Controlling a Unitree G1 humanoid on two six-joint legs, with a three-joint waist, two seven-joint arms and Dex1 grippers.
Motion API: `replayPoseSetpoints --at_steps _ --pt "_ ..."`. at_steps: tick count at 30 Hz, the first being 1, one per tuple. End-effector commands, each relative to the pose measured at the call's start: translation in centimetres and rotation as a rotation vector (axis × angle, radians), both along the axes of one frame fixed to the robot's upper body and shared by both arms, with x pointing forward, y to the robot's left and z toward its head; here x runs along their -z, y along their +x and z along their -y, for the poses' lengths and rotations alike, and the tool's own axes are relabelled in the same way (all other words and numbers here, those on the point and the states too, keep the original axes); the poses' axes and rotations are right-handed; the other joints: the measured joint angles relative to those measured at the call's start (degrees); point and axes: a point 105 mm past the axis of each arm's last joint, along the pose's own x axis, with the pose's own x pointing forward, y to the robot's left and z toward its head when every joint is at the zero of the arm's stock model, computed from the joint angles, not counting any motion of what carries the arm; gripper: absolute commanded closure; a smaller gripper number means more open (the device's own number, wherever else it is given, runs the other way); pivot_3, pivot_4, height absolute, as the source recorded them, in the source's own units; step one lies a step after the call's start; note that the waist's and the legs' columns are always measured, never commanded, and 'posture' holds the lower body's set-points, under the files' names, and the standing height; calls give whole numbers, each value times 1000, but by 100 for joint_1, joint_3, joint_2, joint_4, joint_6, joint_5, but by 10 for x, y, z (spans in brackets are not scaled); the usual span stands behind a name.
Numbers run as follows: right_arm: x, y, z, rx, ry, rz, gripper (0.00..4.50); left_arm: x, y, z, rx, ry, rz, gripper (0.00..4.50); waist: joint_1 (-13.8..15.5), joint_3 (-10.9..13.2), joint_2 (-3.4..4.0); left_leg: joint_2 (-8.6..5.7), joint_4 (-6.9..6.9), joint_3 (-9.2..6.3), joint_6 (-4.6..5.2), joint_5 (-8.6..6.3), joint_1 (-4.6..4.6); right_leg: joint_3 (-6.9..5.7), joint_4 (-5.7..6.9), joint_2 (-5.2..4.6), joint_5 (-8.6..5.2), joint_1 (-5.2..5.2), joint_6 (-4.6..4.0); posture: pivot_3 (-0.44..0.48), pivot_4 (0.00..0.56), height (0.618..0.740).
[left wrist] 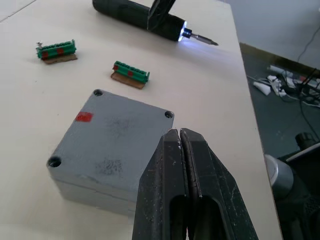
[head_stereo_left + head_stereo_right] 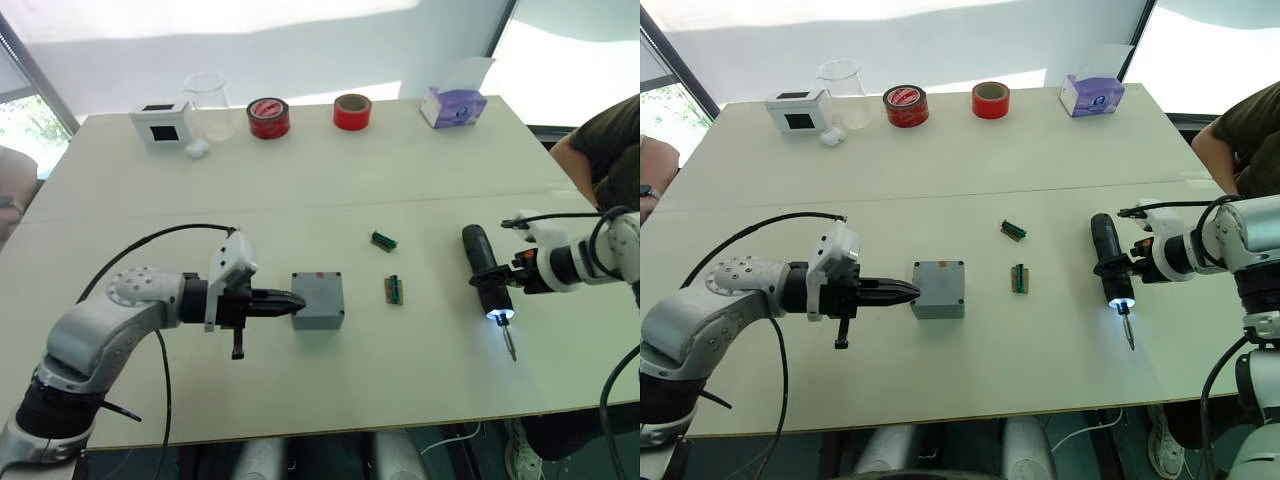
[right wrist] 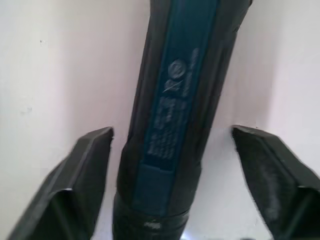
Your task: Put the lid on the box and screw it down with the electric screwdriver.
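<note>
The grey box (image 2: 318,300) stands closed at the table's middle. Its top face (image 1: 112,132) shows corner screw holes and a small red mark. A seam runs round its side where the lid meets it; I cannot tell which part faces up. My left gripper (image 2: 296,303) is shut, with its tips (image 1: 179,137) at the box's left edge. The electric screwdriver (image 2: 486,272) lies on the table to the right with its tip light on. My right gripper (image 2: 497,283) is open, one finger (image 3: 80,170) on each side of the screwdriver's black body (image 3: 175,100).
Two small green terminal blocks (image 2: 384,240) (image 2: 395,289) lie between the box and the screwdriver. Along the far edge stand a white box with a black screen (image 2: 160,124), a glass beaker (image 2: 207,105), two tape rolls (image 2: 268,118) (image 2: 352,111) and a purple tissue box (image 2: 453,106). A person (image 2: 610,140) sits at the right.
</note>
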Motion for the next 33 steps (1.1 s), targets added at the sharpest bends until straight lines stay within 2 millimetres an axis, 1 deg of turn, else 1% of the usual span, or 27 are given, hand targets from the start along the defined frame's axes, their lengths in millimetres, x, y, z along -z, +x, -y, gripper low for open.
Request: replayPoseSetpoints --at_steps 1,3,5,6,8,9,10,11,12,13,14,16,17,19,23,26,29,31,33 --pt "-16 7 10 -10 -65 78 14 -8 8 -12 -56 -3 37 4500 -2 0 0 0 0 0 0 0 0 0 0 0 0 0 0 0 150 740" --pt "-31 13 9 -60 -117 161 14 -9 16 -22 -105 5 52 4500 -14 2 3 0 0 0 0 0 0 0 2 0 0 -3 0 0 150 740" --pt "-52 19 1 -125 -133 255 14 -11 25 -32 -159 21 78 4500 -15 4 7 0 -1 2 -2 1 -1 0 6 0 0 -10 1 0 150 740" --pt "-68 21 -11 -195 -128 324 14 -11 31 -39 -198 31 95 4500 -16 4 8 0 -1 2 -3 1 -2 0 7 0 0 -12 1 0 150 740" --pt "-92 23 -38 -363 -156 476 14 -9 39 -48 -246 53 119 4500 -31 7 13 2 -3 2 -5 3 -2 0 8 2 0 -15 2 0 150 740" --pt "-97 20 -54 -455 -162 529 14 -6 41 -49 -254 74 130 4500 -41 7 12 4 -5 3 -6 3 -2 0 9 3 0 -17 1 0 150 740" --pt "-99 16 -64 -511 -165 557 14 -3 42 -49 -255 88 137 4500 -40 7 12 8 -6 2 -7 4 -2 0 8 9 0 -18 2 0 150 740" --pt "-95 10 -74 -570 -158 554 14 1 43 -48 -253 101 141 4500 -30 7 12 10 -8 2 -7 4 -1 0 8 10 -1 -18 3 0 150 740" --pt "-85 -2 -95 -692 -137 552 14 6 43 -44 -244 108 141 4500 -20 5 9 11 -9 0 -8 4 -1 -1 7 11 -1 -18 3 0 150 740" --pt "-67 -21 -123 -852 -104 525 14 16 44 -39 -238 139 140 4500 20 1 1 11 -10 -2 -9 5 -1 -1 6 11 -1 -17 3 0 150 740" --pt "-54 -37 -141 -963 -74 507 14 23 46 -36 -233 162 141 4500 50 -2 -5 10 -11 -8 -10 5 -3 -3 3 11 -2 -13 2 0 150 740" --pt "-27 -64 -170 -1092 1 463 14 34 48 -28 -212 186 144 4500 86 -2 -8 8 -7 -8 -9 5 -3 -3 3 10 -1 -9 2 0 150 740" --pt "-14 -71 -177 -1103 15 443 14 38 47 -23 -191 183 138 4500 111 -1 -9 5 -4 -7 -9 5 -3 -3 6 7 -1 -10 2 0 150 740" --pt "-4 -78 -184 -1106 38 424 14 42 47 -18 -168 192 139 4500 133 3 -8 1 9 -7 -9 4 -6 -2 16 2 0 -10 2 0 150 740" --pt "2 -77 -193 -1074 63 423 14 50 45 -11 -124 209 140 4500 121 3 -16 1 61 -11 1 -2 -10 -2 42 1 -1 -3 1 0 150 740" --pt "7 -77 -198 -1066 78 399 14 53 47 -2 -94 204 148 4500 133 3 -16 2 65 -13 1 -2 -7 -2 56 1 0 -2 -1 0 150 740" --pt "9 -78 -203 -1064 101 389 14 51 52 6 -81 180 159 4500 125 4 -18 1 69 -12 1 -2 -7 -2 62 1 -1 -5 -1 0 150 740" --pt "8 -82 -209 -1062 144 380 14 51 57 14 -64 163 166 4500 132 4 -17 1 70 -13 0 -2 -7 -2 67 1 -1 -6 -1 0 150 740" --pt "7 -84 -213 -1058 175 375 14 52 63 18 -60 157 170 4500 130 3 -17 0 73 -13 -1 -1 -8 -3 71 2 -1 -6 -1 0 150 740"
